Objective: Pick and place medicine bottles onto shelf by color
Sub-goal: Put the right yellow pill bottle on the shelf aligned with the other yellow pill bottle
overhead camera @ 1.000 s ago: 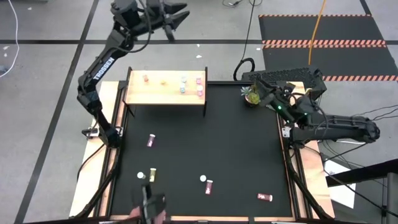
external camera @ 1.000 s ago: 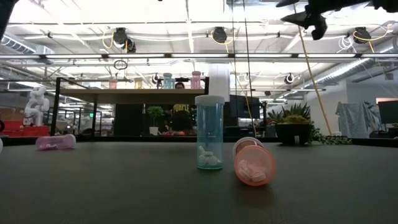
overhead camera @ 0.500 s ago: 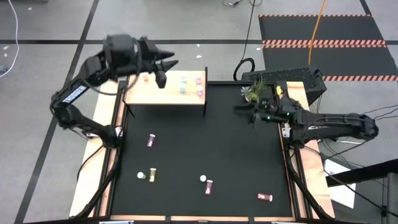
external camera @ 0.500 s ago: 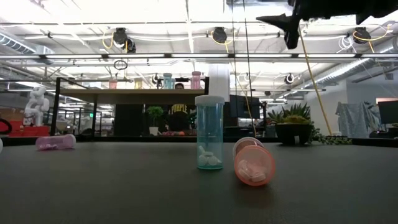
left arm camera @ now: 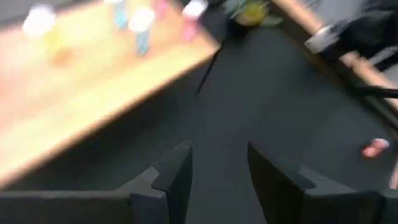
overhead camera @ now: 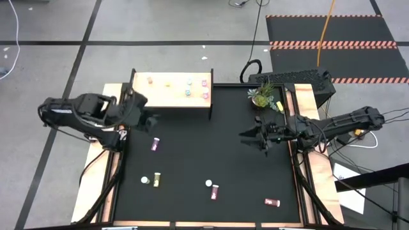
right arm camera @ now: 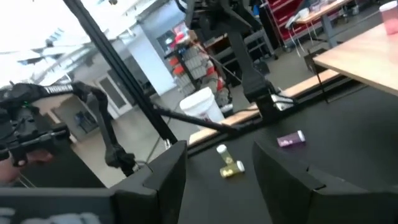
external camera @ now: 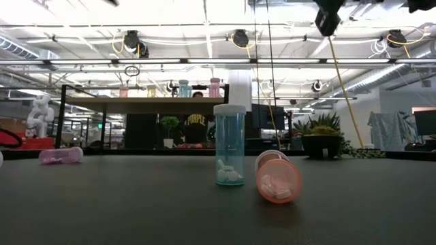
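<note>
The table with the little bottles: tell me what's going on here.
Two robot arms are sorting medicine bottles onto the shelf. Six bottles stand on it; five more are spread over the black mat. Neither gripper holds anything: the left gripper hangs open near the shelf's front edge, above a pink bottle, and the right gripper is open over the mat's right side.

Matt black surface (overhead camera: 211, 147), no shine on it, framed by pale bare-wood rails (overhead camera: 305, 185). The shelf (overhead camera: 169, 96) is light, smooth wood on thin black metal legs. Up close, the teal bottle (external camera: 229, 146) is clear, glossy plastic with a white cap; the pink bottle (external camera: 278, 179) beside it, translucent plastic.
</note>
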### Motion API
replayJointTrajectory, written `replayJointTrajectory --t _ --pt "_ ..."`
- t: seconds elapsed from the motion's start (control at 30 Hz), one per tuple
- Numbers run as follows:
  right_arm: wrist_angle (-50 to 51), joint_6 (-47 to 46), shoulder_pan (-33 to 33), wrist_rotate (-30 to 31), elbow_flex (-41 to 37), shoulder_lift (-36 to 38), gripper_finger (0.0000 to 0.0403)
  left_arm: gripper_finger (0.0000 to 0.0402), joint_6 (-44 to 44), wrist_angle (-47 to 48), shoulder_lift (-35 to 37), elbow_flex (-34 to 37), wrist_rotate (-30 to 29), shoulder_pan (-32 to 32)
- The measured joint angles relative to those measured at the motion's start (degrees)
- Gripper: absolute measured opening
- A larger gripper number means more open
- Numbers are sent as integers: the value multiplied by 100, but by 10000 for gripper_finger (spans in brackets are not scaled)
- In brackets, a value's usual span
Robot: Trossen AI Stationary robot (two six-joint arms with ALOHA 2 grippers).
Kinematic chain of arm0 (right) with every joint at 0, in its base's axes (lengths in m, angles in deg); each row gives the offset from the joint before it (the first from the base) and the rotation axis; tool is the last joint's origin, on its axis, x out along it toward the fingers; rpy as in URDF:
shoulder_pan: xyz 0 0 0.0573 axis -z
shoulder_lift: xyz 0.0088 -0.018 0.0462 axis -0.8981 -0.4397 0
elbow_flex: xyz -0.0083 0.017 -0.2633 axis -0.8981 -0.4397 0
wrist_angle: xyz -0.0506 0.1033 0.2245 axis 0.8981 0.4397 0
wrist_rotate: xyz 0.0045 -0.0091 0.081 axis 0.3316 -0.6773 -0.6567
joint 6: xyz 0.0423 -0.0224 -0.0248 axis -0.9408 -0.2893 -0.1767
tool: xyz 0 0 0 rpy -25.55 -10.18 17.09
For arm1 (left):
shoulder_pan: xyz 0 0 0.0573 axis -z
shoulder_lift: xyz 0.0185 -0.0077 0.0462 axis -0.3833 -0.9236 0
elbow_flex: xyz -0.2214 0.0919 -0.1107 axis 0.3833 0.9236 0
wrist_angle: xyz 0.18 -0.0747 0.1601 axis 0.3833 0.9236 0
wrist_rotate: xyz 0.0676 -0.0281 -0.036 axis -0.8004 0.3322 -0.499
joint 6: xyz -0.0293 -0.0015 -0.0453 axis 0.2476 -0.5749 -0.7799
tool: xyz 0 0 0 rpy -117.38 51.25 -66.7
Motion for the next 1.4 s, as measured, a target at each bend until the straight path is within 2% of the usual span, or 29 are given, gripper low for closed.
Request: replayJointTrajectory --t 0.13,0.27,0.43,0.53,0.8,1.0,1.1,1.2,1.27,1.4 --pt "225 -2 -14 34 0 3 176 154 -1405 389 38 730 24 617" --pt "281 -256 -12 28 2 19 176 154 -2273 430 56 1349 39 973" --pt "560 -395 12 28 2 55 176 154 -3124 347 38 2234 99 982" --pt "684 -417 15 28 2 55 176 154 -3532 30 36 2721 333 907" --pt "723 -527 81 230 2 55 176 154 -3709 -935 36 3585 1303 624" --pt "753 -858 107 434 2 -59 176 154 -3245 -1937 37 3819 2062 696" --pt "746 -1433 111 1148 2 -244 176 154 -3031 -2181 38 3895 2044 854" --pt "680 -2540 113 1753 2 -466 176 154 -3016 -2108 4 3995 2020 910" --pt "458 -3023 111 1801 2 -653 176 154 -3152 -2096 -3 4075 2033 910" --pt "-448 -3332 110 1797 2 -1070 176 154 -3446 -2154 -1 4275 2140 912"
